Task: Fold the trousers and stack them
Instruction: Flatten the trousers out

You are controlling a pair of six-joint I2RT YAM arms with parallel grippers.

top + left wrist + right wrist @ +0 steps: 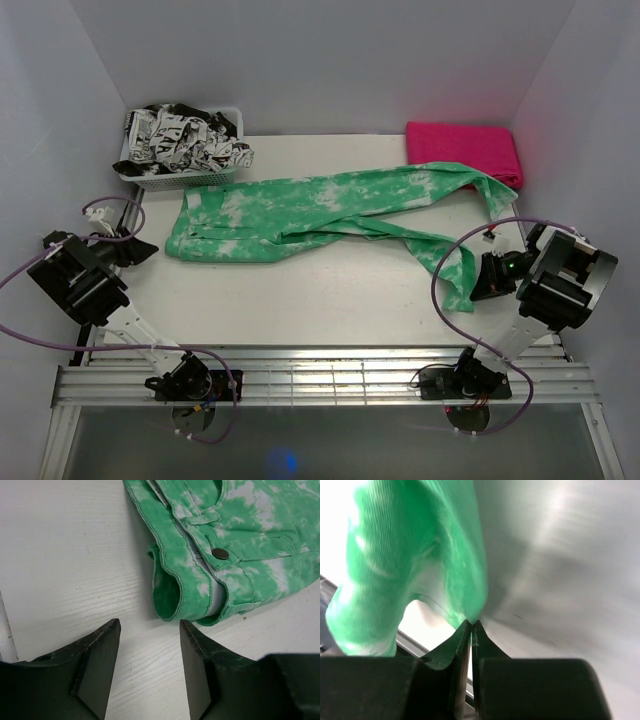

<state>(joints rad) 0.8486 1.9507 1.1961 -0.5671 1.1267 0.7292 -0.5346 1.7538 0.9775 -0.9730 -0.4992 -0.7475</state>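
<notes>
trousers in green-and-white tie-dye lay spread across the white surface, waistband toward the left and both legs running right. one leg reached the far right, its end lying against a folded pink cloth in the far right corner. the other leg curved down toward the near right.

the right tool was clamped on that nearer leg. in the right wrist view its fingertips met with a pinch of the green fabric between them, and the cloth hung in a fold to the left of the tips.

the left tool sat just beside the waistband corner at the left edge of the surface, its fingers partly open and gripping nothing. the left wrist view showed the two dark fingertips apart over bare white surface, with the waistband and its dark metal button just beyond them, not touching.

at the far left corner stood a white basket holding crumpled black-and-white garments.
</notes>
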